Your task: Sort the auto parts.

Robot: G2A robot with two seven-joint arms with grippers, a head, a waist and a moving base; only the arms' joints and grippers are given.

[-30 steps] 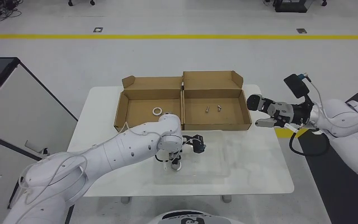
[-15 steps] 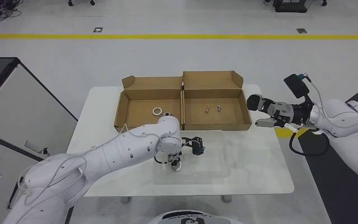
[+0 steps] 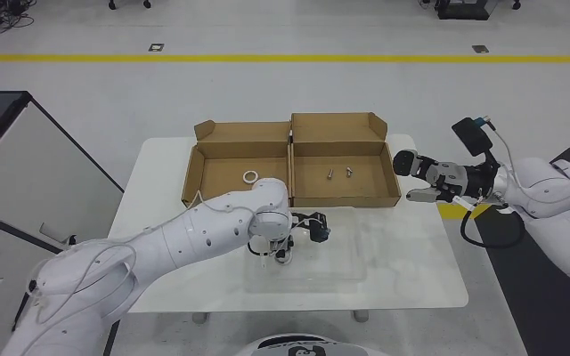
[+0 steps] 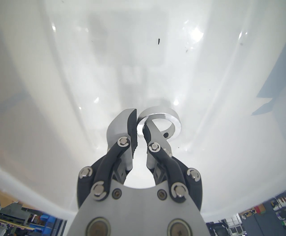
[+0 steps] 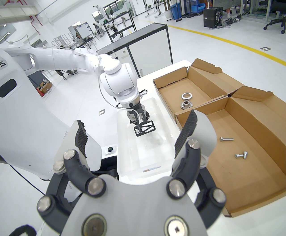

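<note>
A white table (image 3: 410, 258) stands on a pale floor (image 3: 89, 98). Beyond its far edge a yellow line (image 3: 285, 58) crosses the floor, with two small square plates (image 3: 156, 46) set in just past it. Off the table's left edge stands a cabinet (image 3: 44, 169) with a dark frame and white panels. Far off are blue bins (image 5: 176, 10) and a black office chair (image 5: 276, 22).

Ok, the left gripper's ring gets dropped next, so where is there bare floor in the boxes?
Left cardboard box: its left half is bare, while a loose ring and a flanged hub crowd the right front. Right cardboard box: roomiest at its right end, past the two bolts.
</note>
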